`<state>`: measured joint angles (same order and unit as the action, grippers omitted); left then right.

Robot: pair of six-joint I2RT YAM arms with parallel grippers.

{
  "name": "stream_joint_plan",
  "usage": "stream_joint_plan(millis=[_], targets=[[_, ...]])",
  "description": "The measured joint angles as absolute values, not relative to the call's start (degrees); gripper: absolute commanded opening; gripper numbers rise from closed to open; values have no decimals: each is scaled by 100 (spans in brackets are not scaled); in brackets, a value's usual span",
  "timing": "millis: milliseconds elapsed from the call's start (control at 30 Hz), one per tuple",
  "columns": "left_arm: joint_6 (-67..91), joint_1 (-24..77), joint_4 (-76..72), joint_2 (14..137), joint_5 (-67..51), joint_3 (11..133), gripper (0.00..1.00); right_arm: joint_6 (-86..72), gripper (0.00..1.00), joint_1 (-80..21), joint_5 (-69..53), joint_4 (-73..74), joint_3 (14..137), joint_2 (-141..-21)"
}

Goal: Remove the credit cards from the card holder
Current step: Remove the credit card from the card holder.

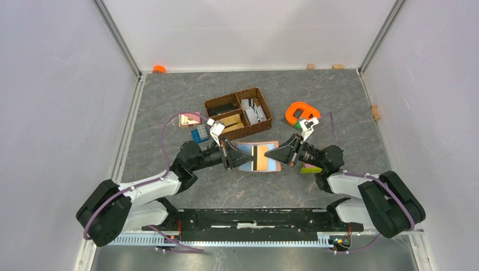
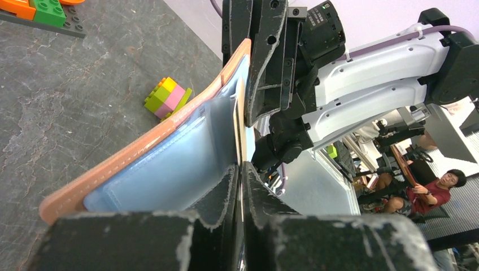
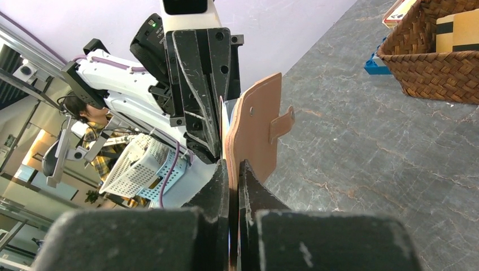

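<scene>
left gripper (image 1: 231, 154) pinches a card and right gripper (image 1: 271, 152) clenches the soft, light card holder (image 1: 257, 158) at its 3 o'clock edge, seemingly its firmest hold.

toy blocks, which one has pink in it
The little lime, yellow and pink stack beside the right arm; the blue block by the basket and the orange-and-green pieces show no pink.

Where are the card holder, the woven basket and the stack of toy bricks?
card holder (image 1: 247, 158): top view, pale blue inner sleeve.
woven basket (image 3: 435, 73): right wrist view, near wall.
stack of toy bricks (image 2: 174, 97): left wrist view, pink brick.
</scene>
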<state>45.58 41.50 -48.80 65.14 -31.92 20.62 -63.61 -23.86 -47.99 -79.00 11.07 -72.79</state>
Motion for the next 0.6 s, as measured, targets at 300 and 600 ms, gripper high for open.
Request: stream_joint_plan(millis=[300,600], targets=[[4779,4150,-5304,6858,-3387,2084,30,-6425,0,-2403,-4803,-7915,1100,-7286],[5057,4134,-5579,7273,-3618,2217,2,-6525,0,-2436,-4799,-8029,1094,-7314]])
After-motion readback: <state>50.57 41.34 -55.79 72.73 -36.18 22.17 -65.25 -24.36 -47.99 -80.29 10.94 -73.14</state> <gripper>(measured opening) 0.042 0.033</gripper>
